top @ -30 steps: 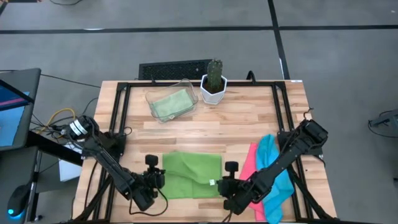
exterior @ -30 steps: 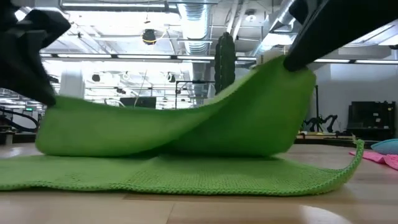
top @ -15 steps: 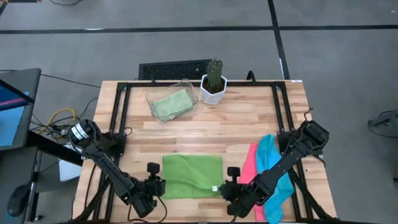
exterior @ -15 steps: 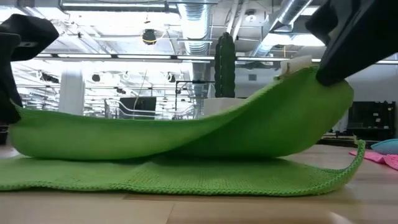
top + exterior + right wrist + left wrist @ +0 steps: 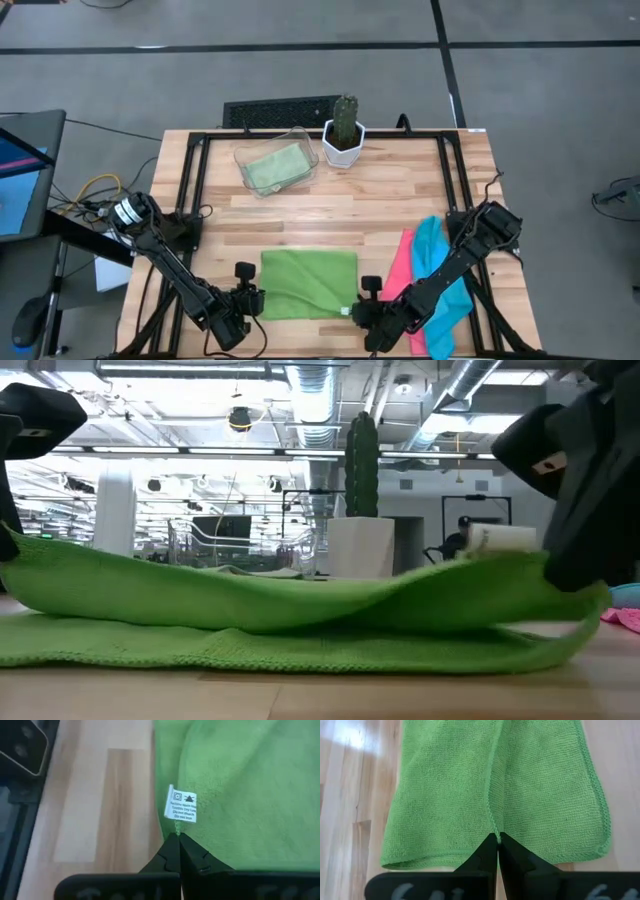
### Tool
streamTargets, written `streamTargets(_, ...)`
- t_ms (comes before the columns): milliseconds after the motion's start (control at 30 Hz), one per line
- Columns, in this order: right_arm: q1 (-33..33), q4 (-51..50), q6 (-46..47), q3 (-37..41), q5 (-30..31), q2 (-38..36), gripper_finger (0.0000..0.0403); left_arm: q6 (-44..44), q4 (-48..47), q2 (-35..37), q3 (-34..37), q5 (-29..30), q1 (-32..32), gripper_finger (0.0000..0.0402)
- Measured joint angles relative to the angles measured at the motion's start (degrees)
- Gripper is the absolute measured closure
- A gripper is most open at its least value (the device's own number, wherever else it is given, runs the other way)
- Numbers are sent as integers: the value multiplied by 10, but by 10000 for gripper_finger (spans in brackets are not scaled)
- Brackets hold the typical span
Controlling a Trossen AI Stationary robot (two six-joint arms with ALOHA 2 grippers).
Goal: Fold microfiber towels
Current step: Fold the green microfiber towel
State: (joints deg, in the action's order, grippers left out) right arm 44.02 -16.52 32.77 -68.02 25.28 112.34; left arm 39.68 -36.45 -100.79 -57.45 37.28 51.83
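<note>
High view: overhead, slanting down, whole tabletop (image 5: 330,200). Low view: tabletop level, facing the room, very near the green towel (image 5: 300,610). 2 wrist views: close, each past its own end effector onto that towel (image 5: 495,785). All 4 views share the towel.

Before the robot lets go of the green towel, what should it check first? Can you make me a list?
1. Left gripper pinching its corner of the green towel: ok, fingers closed on the edge.
2. Right gripper pinching its corner by the white tag: ok, closed on the edge.
3. Top layer lying over the bottom layer: ok from above, the towel looks folded in half.
4. Fold lying flat: not ok, the low view shows the top layer raised, with a gap under it.
5. Near edges lined up: not ok, the bottom layer sticks out past the top one.
6. Pink towel and blue towel out of the way: ok, they lie beside the green one.
</note>
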Motion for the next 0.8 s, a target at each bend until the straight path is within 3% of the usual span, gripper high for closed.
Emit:
streamTargets(567, -2, 4, 2, -1, -14, 13, 390, -34, -2, 0, -2, -53, 0, 400)
streamTargets(800, -7, 14, 3, -1, -47, 32, 389, -45, 1, 0, -13, -79, 2, 400)
